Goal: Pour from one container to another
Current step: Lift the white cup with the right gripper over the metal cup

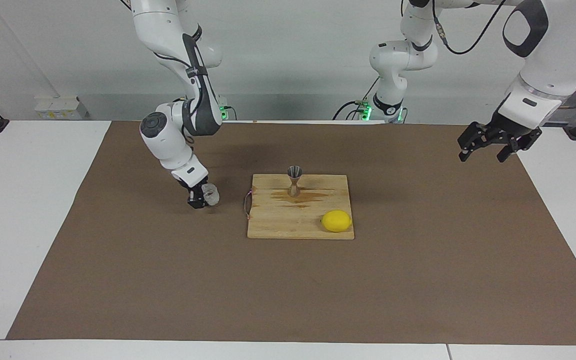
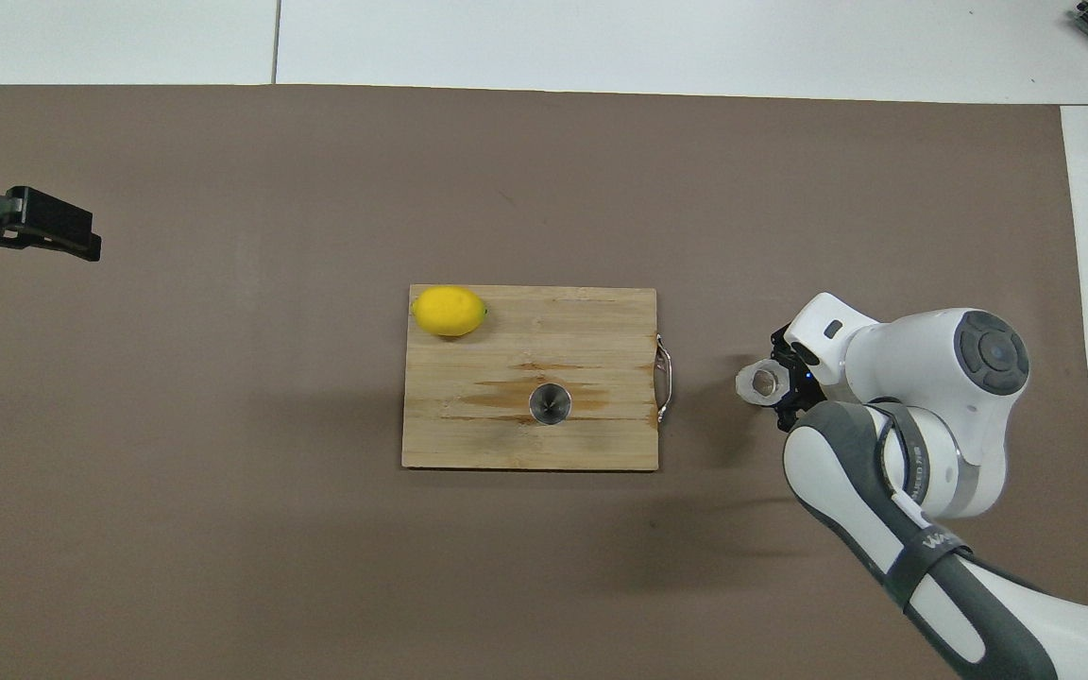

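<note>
Glass cup [image 1: 211, 193], squat and knobbly-sided, is clamped in the right end effector [image 1: 201, 197] low over the tabletop [image 1: 418, 280], beside the handle end of the cutting board [image 1: 278, 220]. Jigger [image 1: 294, 180] stands upright on the board, nearer the robots than the lemon [image 1: 336, 221]. Left end effector [image 1: 485, 149] waits open, well apart from the board. Glass is likely rigid, light and breakable; the textured wall should aid grip. Hold at mid-wall. The narrow-waisted jigger may tip if struck.
</note>
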`<state>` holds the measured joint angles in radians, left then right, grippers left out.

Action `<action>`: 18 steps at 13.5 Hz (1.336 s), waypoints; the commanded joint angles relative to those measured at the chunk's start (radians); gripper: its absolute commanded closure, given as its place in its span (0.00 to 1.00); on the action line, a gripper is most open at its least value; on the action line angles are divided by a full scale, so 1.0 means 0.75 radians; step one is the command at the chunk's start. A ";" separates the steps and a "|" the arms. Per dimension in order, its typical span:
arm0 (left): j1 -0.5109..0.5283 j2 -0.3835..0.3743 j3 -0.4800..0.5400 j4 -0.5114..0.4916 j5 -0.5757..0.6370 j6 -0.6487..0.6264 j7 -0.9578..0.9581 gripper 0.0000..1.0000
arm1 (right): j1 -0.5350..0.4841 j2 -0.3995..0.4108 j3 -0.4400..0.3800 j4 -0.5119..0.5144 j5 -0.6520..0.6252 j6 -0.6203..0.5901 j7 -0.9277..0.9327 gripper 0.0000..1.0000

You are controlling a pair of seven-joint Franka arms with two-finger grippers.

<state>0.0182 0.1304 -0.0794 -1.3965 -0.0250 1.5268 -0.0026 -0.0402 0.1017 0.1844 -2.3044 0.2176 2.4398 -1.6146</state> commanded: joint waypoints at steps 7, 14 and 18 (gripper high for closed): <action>-0.014 -0.041 0.004 -0.099 0.029 0.001 0.024 0.00 | 0.135 -0.052 0.014 0.103 0.041 -0.015 0.205 0.88; -0.014 -0.041 0.002 -0.077 0.054 -0.039 0.030 0.00 | 0.238 -0.058 0.018 0.244 -0.051 -0.211 0.457 0.90; -0.018 -0.096 0.004 -0.209 0.005 0.042 0.036 0.00 | 0.332 -0.046 0.020 0.332 -0.226 -0.308 0.653 0.90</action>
<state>0.0197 0.1125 -0.0761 -1.4581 -0.0141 1.5164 0.0170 0.1964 0.0631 0.1898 -2.0903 0.1066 2.2461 -1.1925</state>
